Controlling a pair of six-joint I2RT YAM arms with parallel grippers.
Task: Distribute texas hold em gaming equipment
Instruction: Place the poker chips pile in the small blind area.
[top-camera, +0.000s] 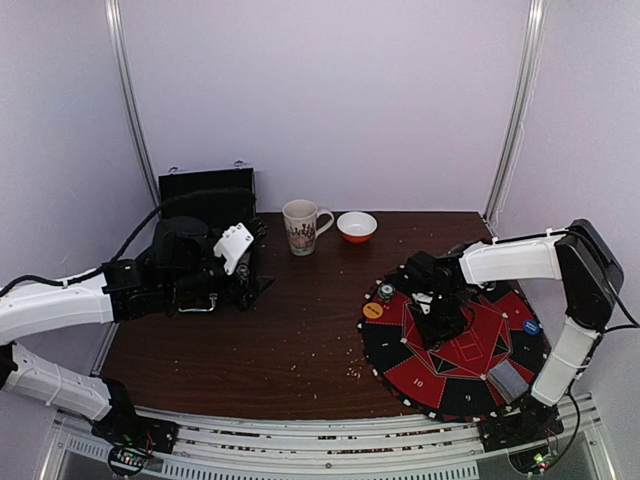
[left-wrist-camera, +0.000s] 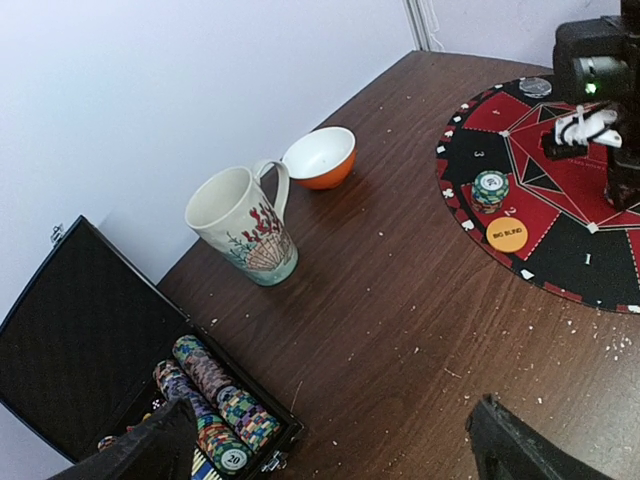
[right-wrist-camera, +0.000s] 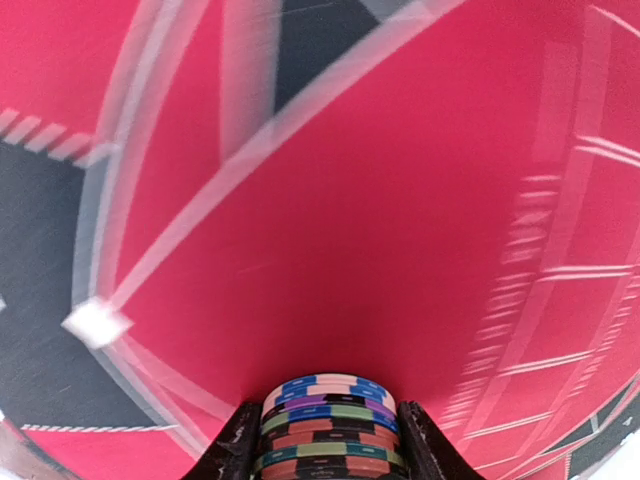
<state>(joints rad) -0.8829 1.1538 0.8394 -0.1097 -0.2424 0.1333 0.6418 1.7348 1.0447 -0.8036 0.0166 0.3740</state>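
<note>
From my seat I see the right gripper (right-wrist-camera: 328, 412) clamped on a stack of chips (right-wrist-camera: 328, 435), both fingers (right-wrist-camera: 232, 450) pressed against its sides, low over a red panel of the round mat (top-camera: 400, 372). That wrist view is smeared, so I can't tell whether the stack touches the mat. The left gripper (left-wrist-camera: 335, 425) is spread wide with nothing between its jaws, hovering by the open black case (left-wrist-camera: 70, 330) at the left rear of the table (top-camera: 290, 350), where rows of chips (left-wrist-camera: 215, 395) lie inside. On the mat's left edge an orange disc (top-camera: 373, 310) sits just beside a green-and-white chip pile (top-camera: 386, 291). A blue chip (top-camera: 531, 326) lies on its right side and a grey deck of cards (top-camera: 507, 381) near its front edge. A mug (top-camera: 303, 226) and a bowl (top-camera: 357, 227) stand side by side at the back
</note>
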